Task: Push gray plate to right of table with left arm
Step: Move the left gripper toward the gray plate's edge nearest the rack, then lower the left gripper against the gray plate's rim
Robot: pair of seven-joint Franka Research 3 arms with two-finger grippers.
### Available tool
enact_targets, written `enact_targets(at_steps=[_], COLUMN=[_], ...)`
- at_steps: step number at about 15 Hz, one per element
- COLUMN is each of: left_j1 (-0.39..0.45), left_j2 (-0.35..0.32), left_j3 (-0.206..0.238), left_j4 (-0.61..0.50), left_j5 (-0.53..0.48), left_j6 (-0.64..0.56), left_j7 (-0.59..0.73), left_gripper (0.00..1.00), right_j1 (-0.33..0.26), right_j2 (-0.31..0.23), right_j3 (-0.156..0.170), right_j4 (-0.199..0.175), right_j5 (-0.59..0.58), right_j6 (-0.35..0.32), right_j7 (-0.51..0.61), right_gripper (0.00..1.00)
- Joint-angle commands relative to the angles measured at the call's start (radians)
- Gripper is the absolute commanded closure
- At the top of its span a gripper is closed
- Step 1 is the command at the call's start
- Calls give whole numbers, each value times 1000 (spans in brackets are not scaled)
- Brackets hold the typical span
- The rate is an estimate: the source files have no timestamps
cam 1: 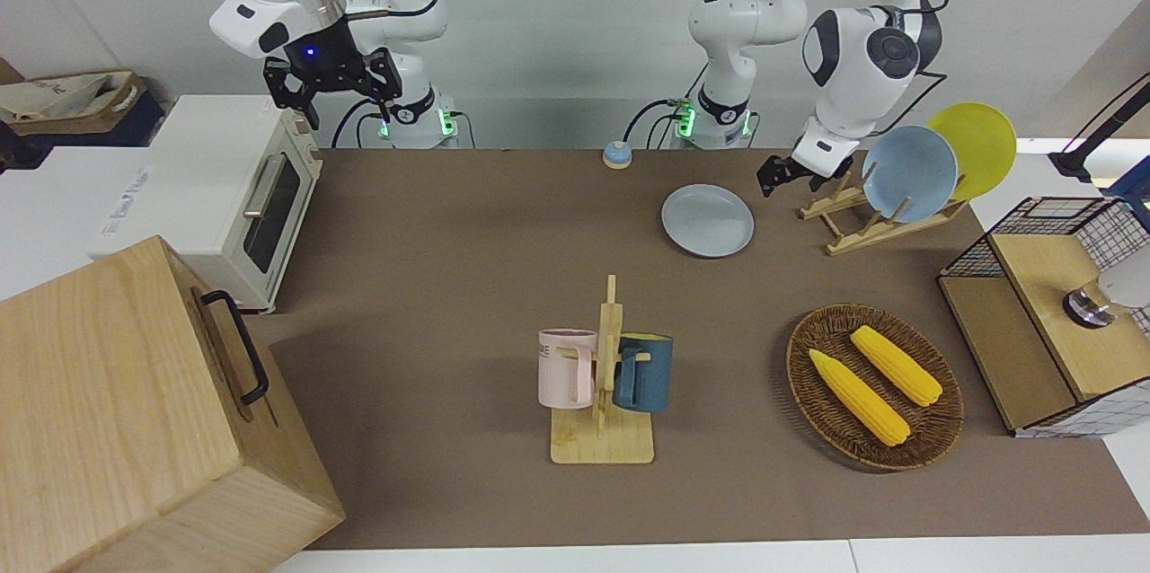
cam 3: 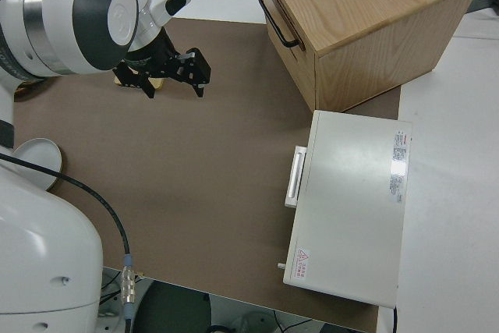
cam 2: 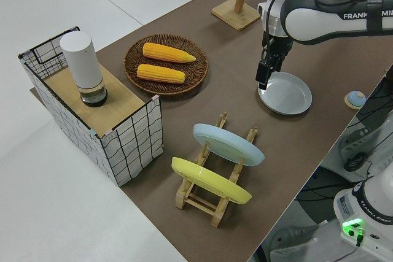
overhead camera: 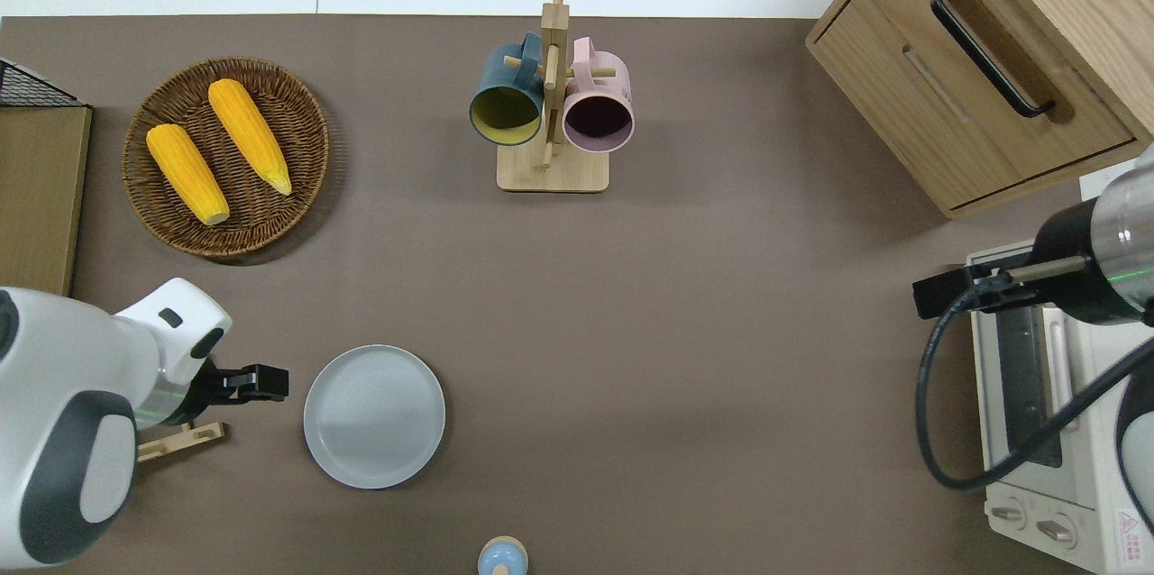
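Note:
The gray plate [cam 1: 707, 220] lies flat on the brown table [cam 1: 449, 286], near the robots; it also shows in the overhead view [overhead camera: 374, 415] and the left side view [cam 2: 285, 93]. My left gripper [overhead camera: 270, 381] is open and empty. It hangs over the strip of table between the plate and the wooden dish rack [cam 1: 853, 223], close to the plate's rim at the left arm's end [cam 1: 774, 178] [cam 2: 263, 79]. It does not touch the rim. My right gripper [cam 1: 332, 92] is open and parked.
The dish rack holds a sky-blue plate [cam 1: 909, 173] and a yellow plate [cam 1: 975, 146]. A wicker basket [cam 1: 813, 321] holds two corn cobs. A mug rack [cam 1: 604, 375] stands mid-table. A wooden box [cam 1: 135, 411] and toaster oven [cam 1: 225, 187] stand at the right arm's end. A small bell [cam 1: 616, 154] sits near the robots.

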Motion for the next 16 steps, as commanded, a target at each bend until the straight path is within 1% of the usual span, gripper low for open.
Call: enact_targets(at_steps=[1,3,7,12,14,15,16], left_j1=[-8,-6,-6,-11,-14,-14,-14], left_j2=[-53,-47,-9,60,74,80,90], left_j3=[-48,-56,-56,-56,-56,-56,-56], left_j4=[-138,-181,-235,-244,-244,-247,-247], left_j5=[-11,-11,-11,-11,-8,-8,-8], left_j6=[129,199,311,368,387,391,396], left_j7=[-70,-76,-75,-76,-76,-76,-78], left_gripper=[5,5,5,15,15,27,61], right_j1=[-20,-20,-20,-20,-20,-20,-20], right_j2=[-3,-3,-3,-3,-3,-3,-3], right_j3=[17,15,17,15,15,15,17], right_j4=[9,9,9,9,9,9,9], right_j5=[4,6,6,6,6,4,4], right_j6=[-16,-16,-16,-16,-16,-16,-16], right_j7=[13,13,13,13,13,13,13], right_gripper=[17,17,17,17,17,17,17])
